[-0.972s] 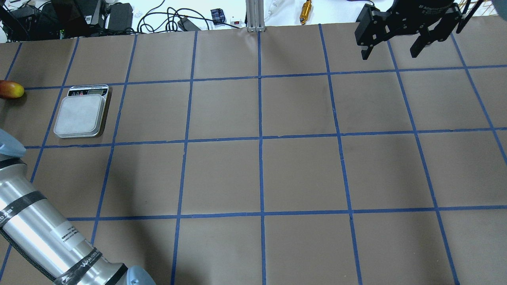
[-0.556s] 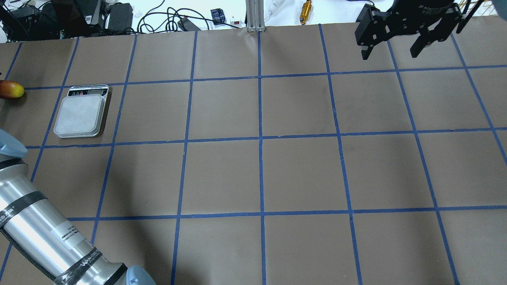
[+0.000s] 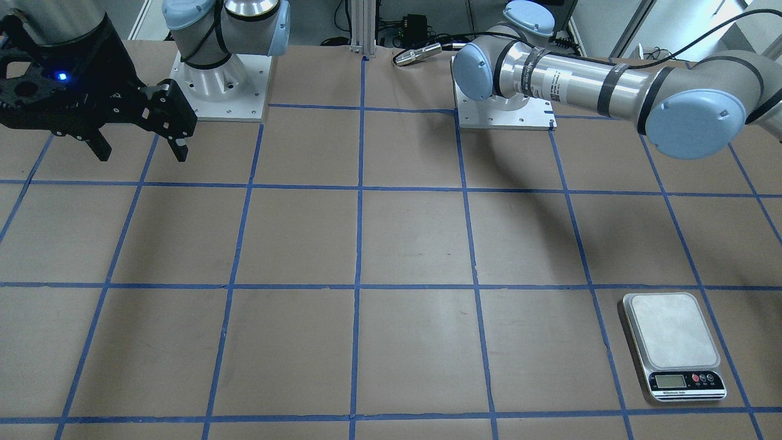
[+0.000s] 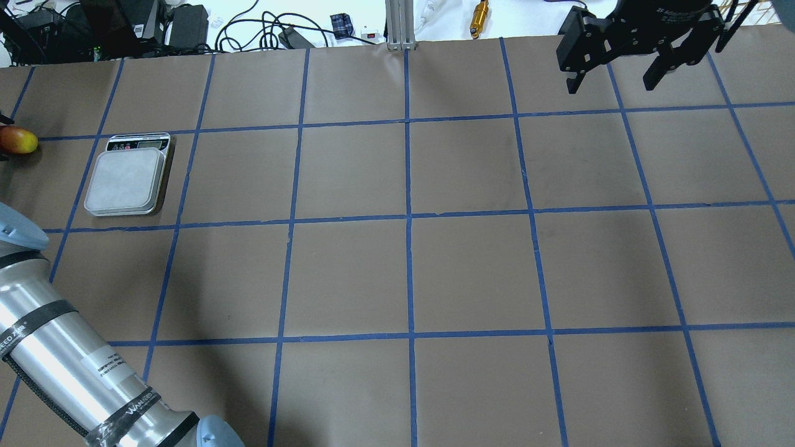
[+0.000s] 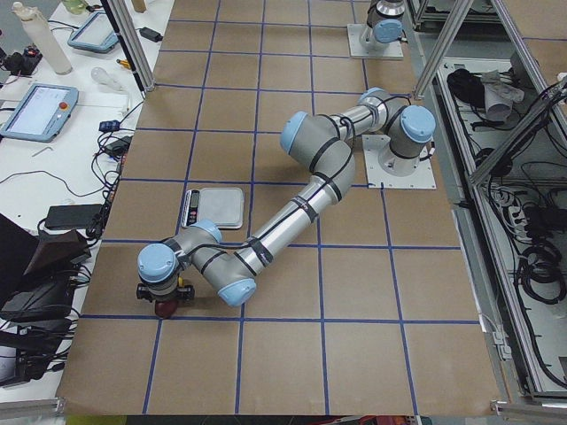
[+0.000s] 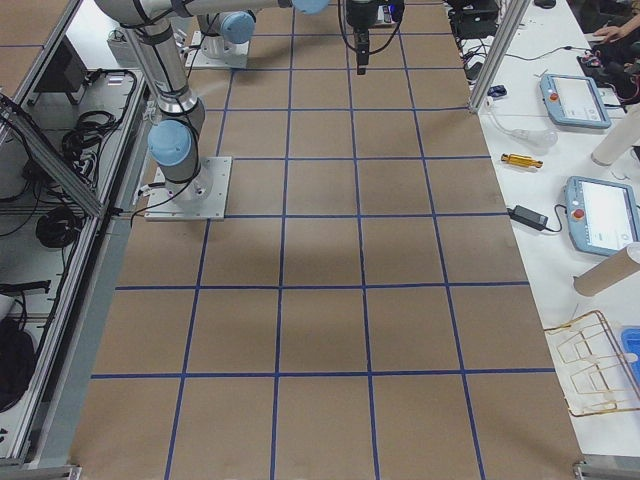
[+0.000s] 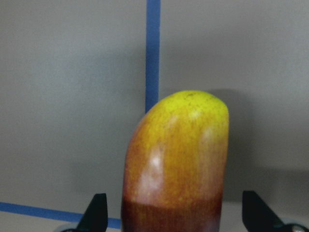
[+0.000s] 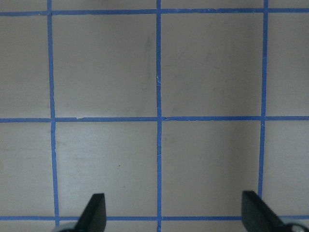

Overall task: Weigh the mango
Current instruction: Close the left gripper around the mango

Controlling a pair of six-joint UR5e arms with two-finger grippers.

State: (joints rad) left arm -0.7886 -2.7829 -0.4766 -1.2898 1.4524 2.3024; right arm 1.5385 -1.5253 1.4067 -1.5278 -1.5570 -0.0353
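Mango (image 4: 17,140), overhead: lay on its side on the brown table (image 4: 472,273) at the far left edge of the view, its yellow end toward the scale (image 4: 127,180), near it but apart.
Scale, overhead: sat flat on the table, display at the far side, grey plate toward the robot.
Left arm (image 4: 62,366), overhead: 1 silver link crossed the lower left corner.
Right gripper (image 4: 612,79), overhead: hung at the upper right above the table, its 2 fingers spread apart with nothing between them.
Scale, front-facing: stood at the lower right, display nearest the camera.
Right gripper, front-facing: hung at the upper left, jaws parted, clear of the table.
Left gripper (image 7: 176,212), left wrist: was spread wide around the mango, 1 of the fingers (image 7: 98,212) on each side, a gap showing between each and the fruit.
Mango, left wrist: pointed its yellow end away from the camera and its red end toward it, lying beside a blue tape line (image 7: 153,53).
Right gripper, right wrist: 2 fingertips stood wide apart over bare taped table.
Left arm, left side: reached past the scale, gripper pointing down over the mango's dark red end.
Right gripper, right side: pointed down at the top of the view; finger spacing too small to tell.
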